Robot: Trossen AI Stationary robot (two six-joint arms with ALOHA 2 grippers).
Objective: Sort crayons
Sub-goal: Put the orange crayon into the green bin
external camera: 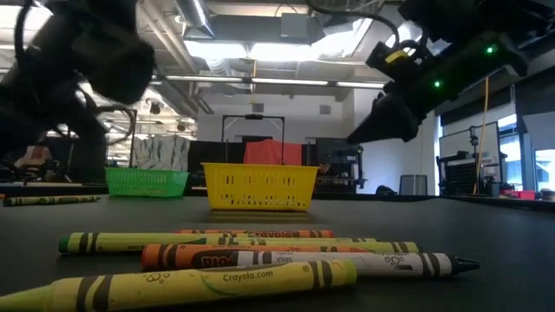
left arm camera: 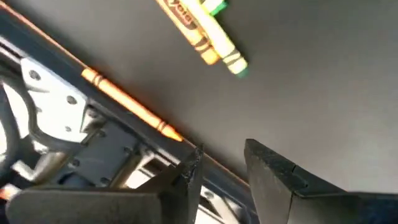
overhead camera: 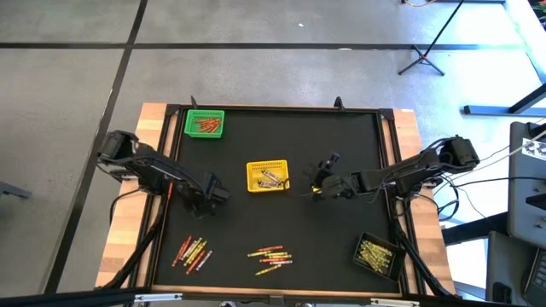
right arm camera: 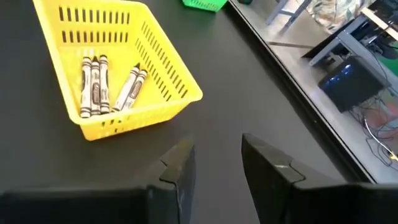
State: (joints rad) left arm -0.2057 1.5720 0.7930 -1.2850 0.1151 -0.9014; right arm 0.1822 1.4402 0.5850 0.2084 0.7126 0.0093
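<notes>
Fingers of both grippers stand part-open and hold nothing: left gripper (overhead camera: 211, 191) near the tabletop's (overhead camera: 341, 247) 9 o'clock edge, right gripper (overhead camera: 322, 187) just right of the yellow basket (overhead camera: 268, 176). Loose crayons (overhead camera: 270, 255) lie in two clusters toward 6 and 7 o'clock; others sit in the green basket (overhead camera: 205, 124) at 11 and the black basket (overhead camera: 378, 253) at 5. An orange crayon (left arm camera: 129, 104) lies against the frame; a pinch there would likely jam on the rail. Clustered sticks risk double picks.
</notes>
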